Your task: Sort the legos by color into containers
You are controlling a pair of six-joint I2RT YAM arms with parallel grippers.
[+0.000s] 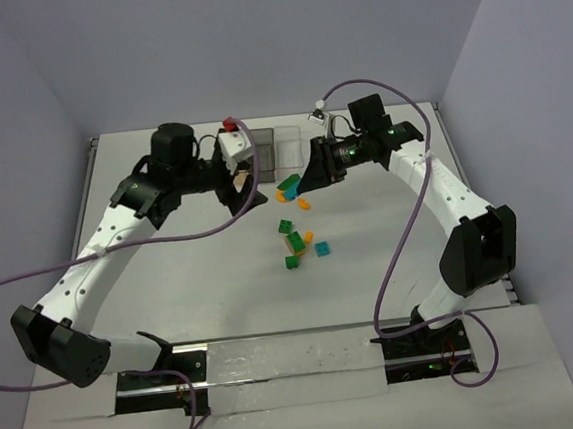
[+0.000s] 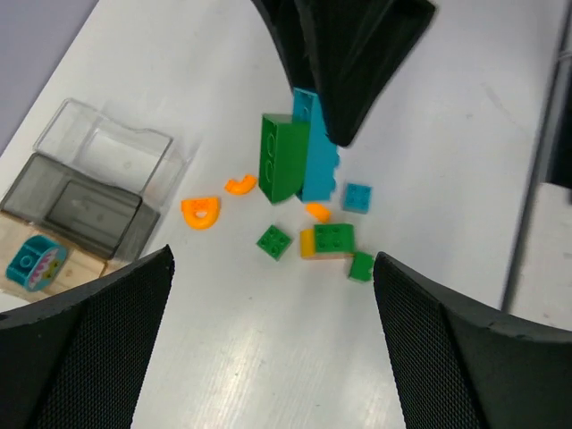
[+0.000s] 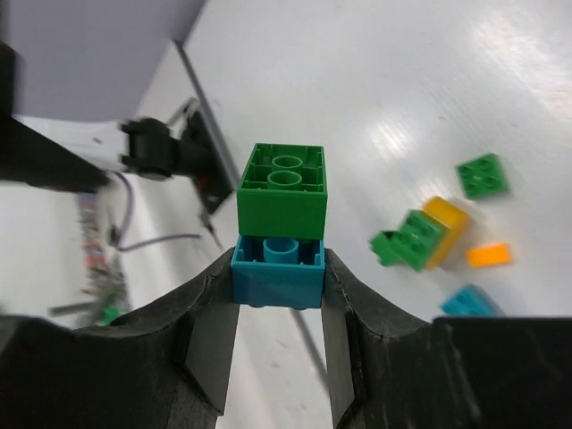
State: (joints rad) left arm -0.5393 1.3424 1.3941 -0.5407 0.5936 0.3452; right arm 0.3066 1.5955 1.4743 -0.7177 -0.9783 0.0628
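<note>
Presently a teal brick (image 3: 277, 268) (green brick (image 3: 281, 192) stuck on top) is clamped in the right gripper (image 3: 279, 273), pointed toward the spread-apart left gripper (image 2: 273, 304).

The left tool (image 2: 273, 268) partly hides the orange-brown container (image 2: 16, 231).

Left hand (image 1: 245, 193) and right hand (image 1: 314, 179) hover between loose legos (image 1: 294, 241) and containers (image 1: 277, 147).

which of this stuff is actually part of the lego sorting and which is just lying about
Part of the job: stacked green-teal bricks, loose legos, containers, teal round piece in the orange-brown container.
Just there: purple cables, metal base rail.
</note>
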